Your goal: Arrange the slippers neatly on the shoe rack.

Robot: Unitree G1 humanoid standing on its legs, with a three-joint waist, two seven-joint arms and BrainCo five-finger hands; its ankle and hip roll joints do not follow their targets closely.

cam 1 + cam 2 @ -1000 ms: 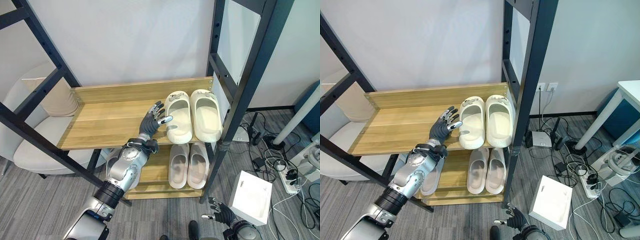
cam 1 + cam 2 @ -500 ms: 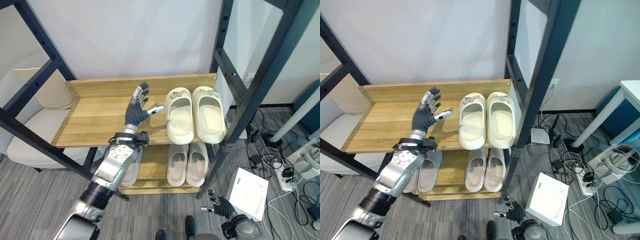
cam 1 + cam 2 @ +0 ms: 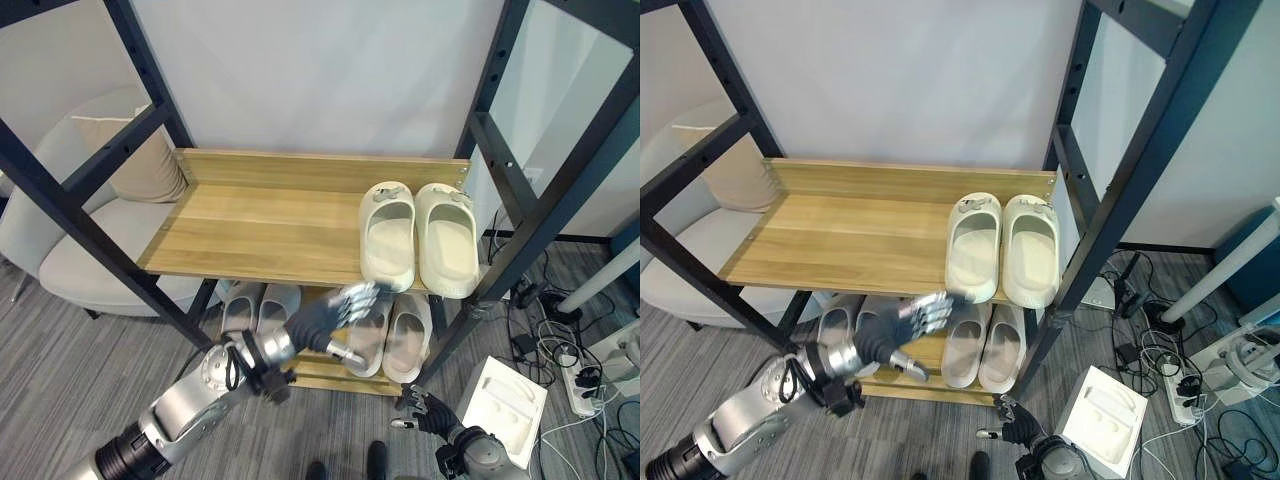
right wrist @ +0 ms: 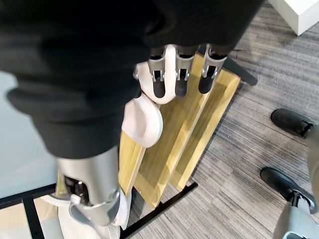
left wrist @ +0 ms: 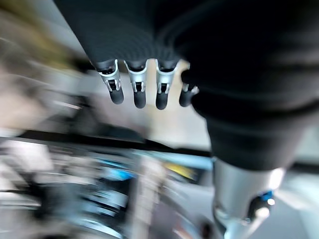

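- The left arm [image 3: 185, 415] is silver-grey metal with a rounded shell and a black ribbed band lower down, near the front edge of the shoe rack [image 3: 250, 270].
- The left hand [image 3: 325, 315] has a dark ribbed cover over its back and wrist; its fingers [image 5: 137, 92] are silver with dark tips.
- A black ring clamp with a small cable loop sits at the left wrist.
- The right hand [image 3: 425, 412], on the floor side of the shoe rack, has the same dark cover, and its silver fingers [image 4: 177, 74] end in dark tips.
- The right forearm is a silver-grey rounded cylinder.
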